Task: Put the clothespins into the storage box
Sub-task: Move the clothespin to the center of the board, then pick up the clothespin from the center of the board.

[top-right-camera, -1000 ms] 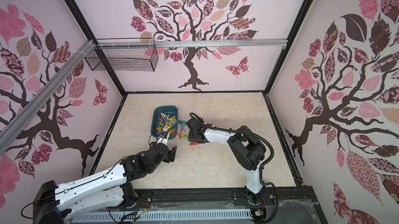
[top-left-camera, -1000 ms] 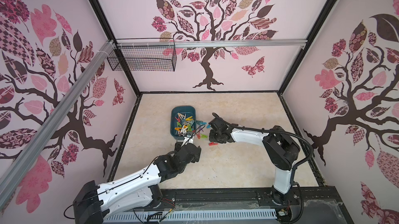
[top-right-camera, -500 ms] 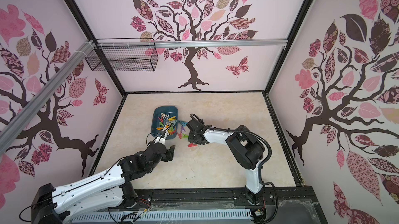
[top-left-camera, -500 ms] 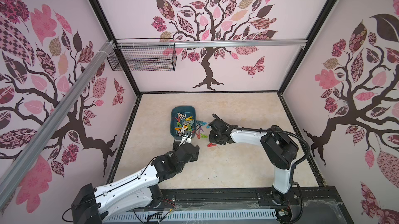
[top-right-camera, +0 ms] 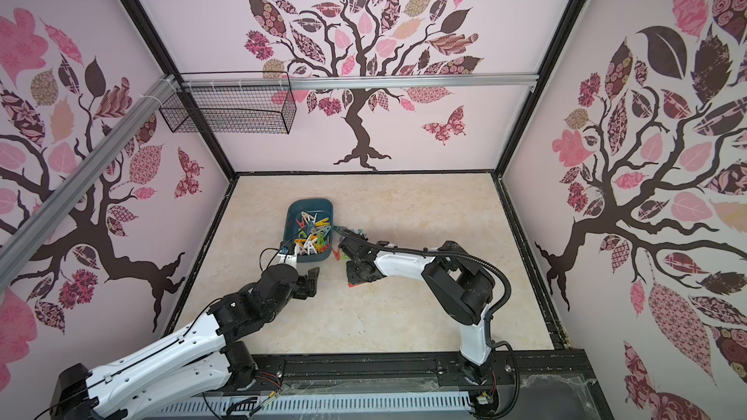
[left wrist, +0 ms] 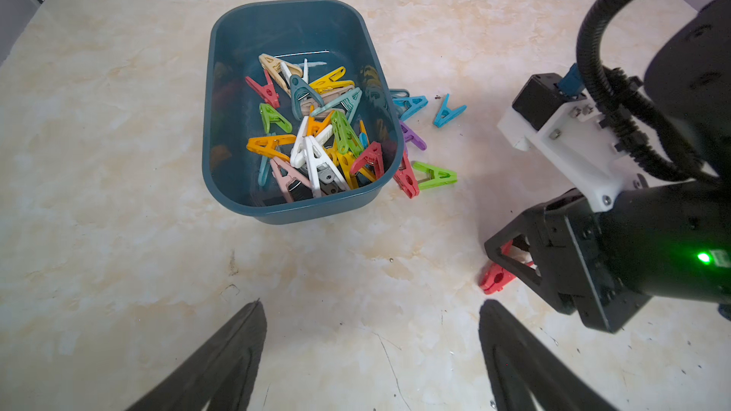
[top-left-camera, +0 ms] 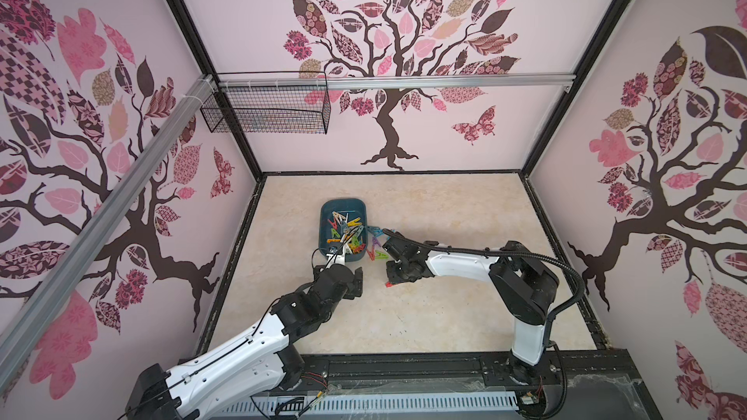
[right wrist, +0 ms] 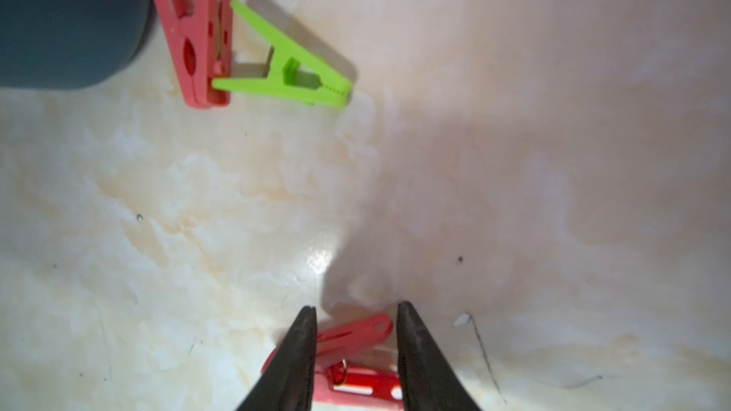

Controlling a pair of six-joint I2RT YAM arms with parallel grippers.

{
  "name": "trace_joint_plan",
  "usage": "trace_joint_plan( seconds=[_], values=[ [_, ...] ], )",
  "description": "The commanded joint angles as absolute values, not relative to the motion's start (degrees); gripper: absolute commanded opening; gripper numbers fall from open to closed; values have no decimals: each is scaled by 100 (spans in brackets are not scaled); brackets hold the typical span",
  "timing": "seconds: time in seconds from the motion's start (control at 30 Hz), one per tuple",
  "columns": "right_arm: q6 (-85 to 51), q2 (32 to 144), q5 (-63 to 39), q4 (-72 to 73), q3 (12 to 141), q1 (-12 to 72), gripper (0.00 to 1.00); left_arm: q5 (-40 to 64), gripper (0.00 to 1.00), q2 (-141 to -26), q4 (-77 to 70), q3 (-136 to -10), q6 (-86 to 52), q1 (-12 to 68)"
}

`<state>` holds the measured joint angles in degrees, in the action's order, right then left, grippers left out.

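My left claw (left wrist: 371,304) hangs over bare table (left wrist: 118,270) just short of the storage box's near end, its fingers spread wide and holding nothing. The storage box (left wrist: 300,207) sits left of centre, with most of the clothespins (left wrist: 312,140) heaped inside it (mostly toward the end nearest me). Outside, along its right wall, lie two light-blue clothespins (left wrist: 411,104), a purple clothespin (left wrist: 413,138), a red wall-side clothespin (right wrist: 197,41) and a green clothespin (right wrist: 285,72) whose tip touches that red one. My right claw (right wrist: 356,306) is down at the table, fingers part-way apart astride a lone red clothespin (right wrist: 356,334). I cannot tell whether they pinch it.
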<state>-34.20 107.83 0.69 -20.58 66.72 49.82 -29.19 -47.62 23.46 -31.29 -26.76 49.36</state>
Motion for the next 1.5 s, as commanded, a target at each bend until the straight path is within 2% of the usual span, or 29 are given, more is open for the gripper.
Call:
trace_joint_plan(
  seconds=[0.0, 0.23, 0.5, 0.6, 0.8, 0.97, 1.47],
  values=[
    [-2933, 10302, -154, -2506, 6391, 5023, 39, -2904, 88, -4681, 2412, -3011, -2664, 4913],
    [-2753, 10266, -63, -2672, 6445, 5019, 43, -2830, 87, -4778, 2299, -3006, -2724, 4913],
    [-4002, 10120, 294, -2723, 6288, 5019, 45, -2873, 87, -4672, 2410, -3048, -2676, 4913],
    [-4159, 9940, -33, -2571, 6128, 5027, 45, -2859, 87, -4649, 2347, -2980, -2696, 4911],
    [-2859, 9196, -29, -2566, 5667, 5082, 51, -2881, 87, -4599, 2413, -3002, -2683, 4913],
    [-1307, 9299, -436, -3002, 5609, 5089, 47, -2908, 87, -4561, 2356, -2997, -2650, 4905],
    [-494, 10057, -17, -2411, 5721, 5334, 45, -2917, 89, -4246, 2523, -2967, -2767, 4810]
  ],
)
